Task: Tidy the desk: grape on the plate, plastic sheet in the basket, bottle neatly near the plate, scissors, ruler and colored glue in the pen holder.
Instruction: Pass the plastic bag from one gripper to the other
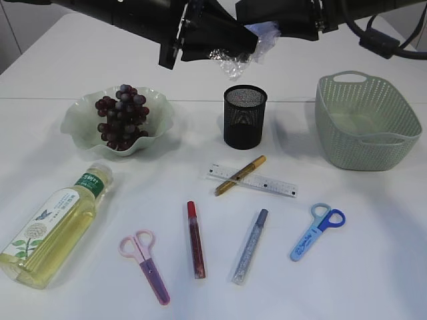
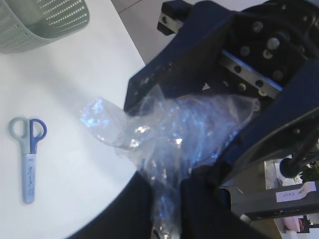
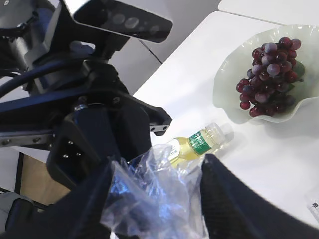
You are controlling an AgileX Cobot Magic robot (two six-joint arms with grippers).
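Observation:
High above the back of the table, the crumpled clear plastic sheet (image 1: 233,61) hangs between both grippers. My left gripper (image 1: 230,53) is shut on one end of it; the sheet (image 2: 164,129) bunches out from between its dark fingers. My right gripper (image 3: 154,194) stands open, its fingers on either side of the sheet's (image 3: 149,189) other end. The grape (image 1: 121,117) lies on the green plate (image 1: 77,120). The bottle (image 1: 57,223) lies on its side at the front left. Pink scissors (image 1: 147,263), blue scissors (image 1: 317,230), the ruler (image 1: 267,181) and red (image 1: 195,240), silver (image 1: 250,247) and gold (image 1: 240,175) glue pens lie on the table.
The black mesh pen holder (image 1: 245,117) stands below the grippers. At the back right stands the green basket (image 1: 363,153), with nothing showing in it. The table's far edge runs behind the plate and the pen holder.

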